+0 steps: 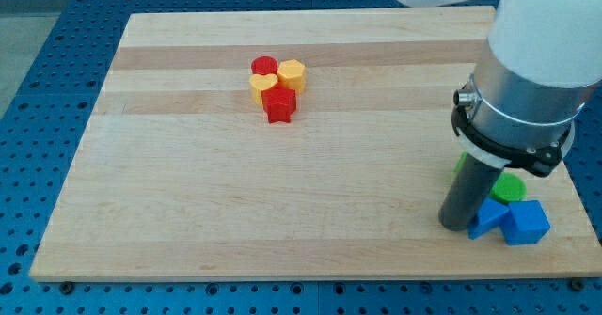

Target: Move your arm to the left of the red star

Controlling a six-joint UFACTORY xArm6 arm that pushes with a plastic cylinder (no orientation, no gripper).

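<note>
The red star [279, 104] lies on the wooden board [188, 183] at the upper middle, in a tight cluster. A red round block [264, 67] touches it from the upper left, a yellow hexagon [292, 73] from the upper right, and a yellow block [261, 86] sits on its left side. My tip [455, 225] rests on the board far to the lower right of the star, against a group of blue and green blocks.
Two blue blocks [524, 222] [485, 219] and a green round block [511, 187] lie by my tip near the board's lower right corner. Another green block [461, 162] is mostly hidden behind the rod. A blue perforated table [38, 80] surrounds the board.
</note>
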